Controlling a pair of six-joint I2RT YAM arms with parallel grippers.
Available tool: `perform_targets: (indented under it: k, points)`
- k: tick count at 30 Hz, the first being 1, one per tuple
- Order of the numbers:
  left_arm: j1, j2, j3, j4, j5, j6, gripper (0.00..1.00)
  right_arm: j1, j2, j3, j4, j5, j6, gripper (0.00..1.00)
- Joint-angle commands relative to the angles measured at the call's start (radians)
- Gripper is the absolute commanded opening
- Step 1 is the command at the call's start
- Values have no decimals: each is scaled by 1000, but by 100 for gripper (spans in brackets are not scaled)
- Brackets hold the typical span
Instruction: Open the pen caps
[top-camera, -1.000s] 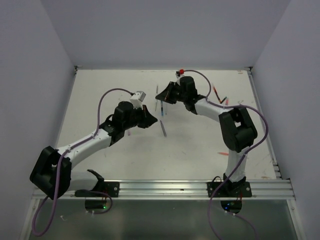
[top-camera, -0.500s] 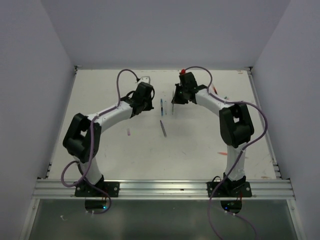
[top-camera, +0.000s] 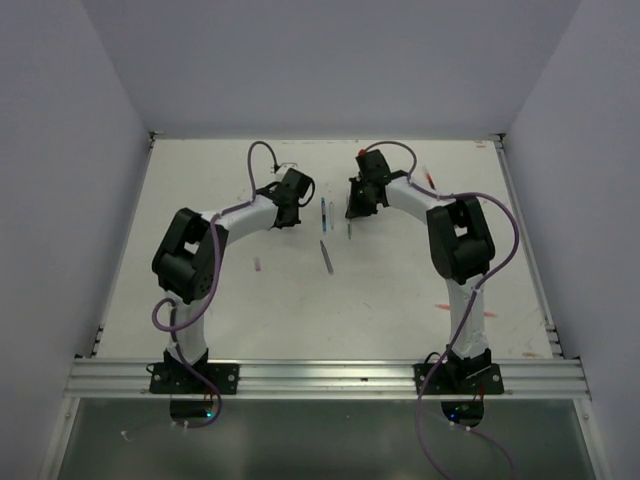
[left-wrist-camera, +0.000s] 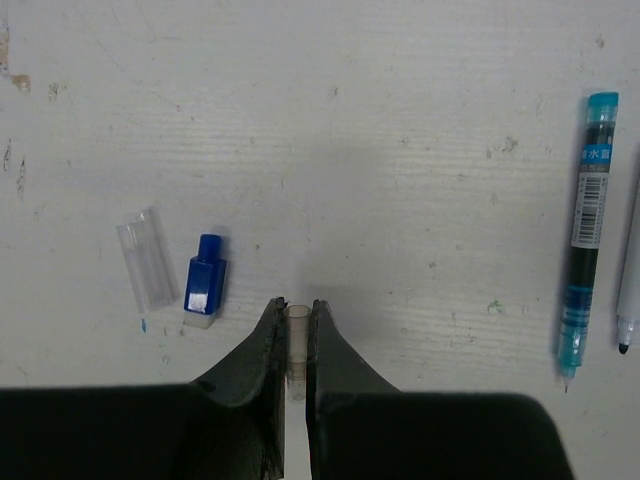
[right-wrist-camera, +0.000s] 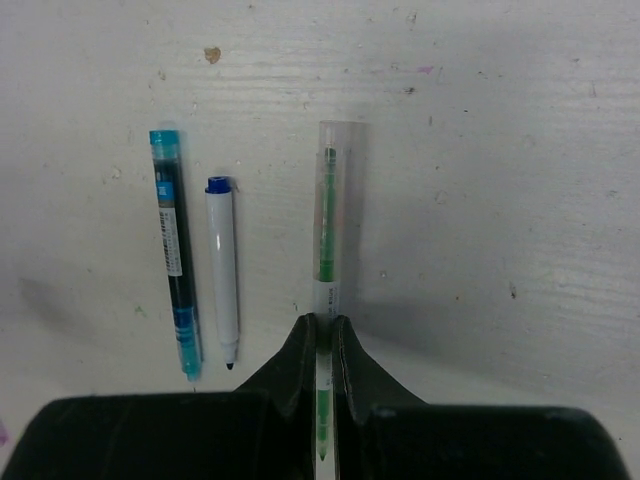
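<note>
- Pen caps (left-wrist-camera: 205, 282) are being worked on a white table (top-camera: 400, 290). It is scuffed and ink-flecked, with plain pale walls (top-camera: 60, 150) on three sides and a metal rail (top-camera: 330, 375) along its near edge.
- Left arm (top-camera: 230, 215) and right arm (top-camera: 420, 200) both reach toward the middle of the far edge, their wrists facing each other across a narrow gap.
- Right fingers (right-wrist-camera: 295, 355) are clamped on the green pen (right-wrist-camera: 327, 220), which has a clear barrel. Whether it touches the table cannot be told. A teal pen (right-wrist-camera: 173, 290) and a white pen (right-wrist-camera: 222, 280) lie beside it with bare tips.
- Left fingers (left-wrist-camera: 262, 345) are clamped on a small clear cap (left-wrist-camera: 296, 325), held apart from the green pen. Two of the pen caps, one clear and one blue, lie loose on the table near it.
- Step, as judged: the green pen appears uncapped, with pen and cap held in separate fingers.
- Next move, as judged:
  - The left fingers part to leave the cap by the loose ones.
  - The right fingers lay the green pen beside the bare pens.
  - One arm then goes to the dark pen (top-camera: 326, 257) nearer the table's centre. Whether that pen is capped cannot be told.
</note>
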Motion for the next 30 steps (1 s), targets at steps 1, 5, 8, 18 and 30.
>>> perform_targets:
  k: [1,5,8,18,30]
  points:
    - [14,32,55,-4,-64,27,0,1,18,47,1,-35,-21,0]
    - [26,85,104,-45,-76,35,0,-1,42,73,4,-44,-21,0]
    - [32,121,141,-76,-72,35,3,-2,61,100,1,-44,-18,0]
    - [43,131,141,-100,-94,27,14,-4,96,156,-8,-89,-4,0]
    - [48,82,89,-76,-108,16,33,-2,90,165,-2,-107,11,14]
